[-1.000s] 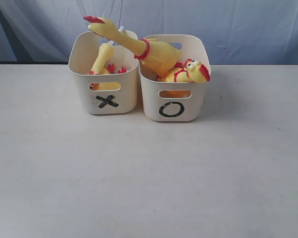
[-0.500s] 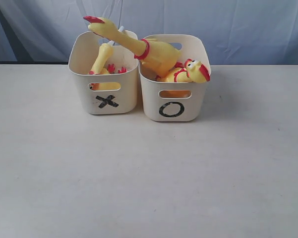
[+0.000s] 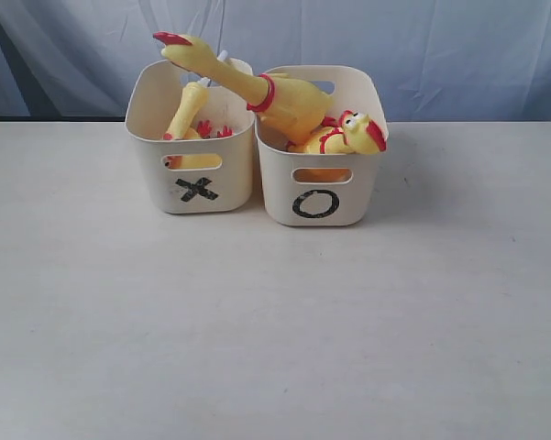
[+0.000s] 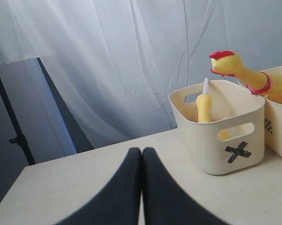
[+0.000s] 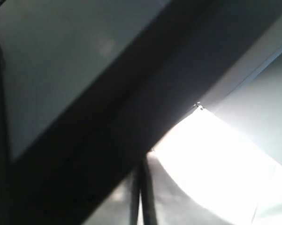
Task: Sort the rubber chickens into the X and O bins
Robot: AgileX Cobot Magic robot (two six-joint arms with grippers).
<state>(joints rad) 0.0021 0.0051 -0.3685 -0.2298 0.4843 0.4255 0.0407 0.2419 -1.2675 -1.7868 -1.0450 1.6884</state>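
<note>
We judge the rubber chickens (image 3: 289,99) light, soft, a bit slippery — best pinched at the neck (image 3: 231,76). Left gripper (image 4: 141,154) and right gripper (image 5: 141,178) are both pressed together, empty.

The exterior view is evenly and softly lit and a little grainy, with only a faint shadow on the table (image 3: 413,188) beside the O bin (image 3: 321,197). In the left wrist view the left gripper (image 4: 141,152) is a black, soft-edged silhouette too close to be in focus, while the X bin (image 4: 216,136) ahead of it and the pale curtain (image 4: 108,70) beyond are bright and sharp. The right wrist view is murky and blurred, mostly dark, with blown-out white glare just past the tips of the right gripper (image 5: 141,173).
</note>
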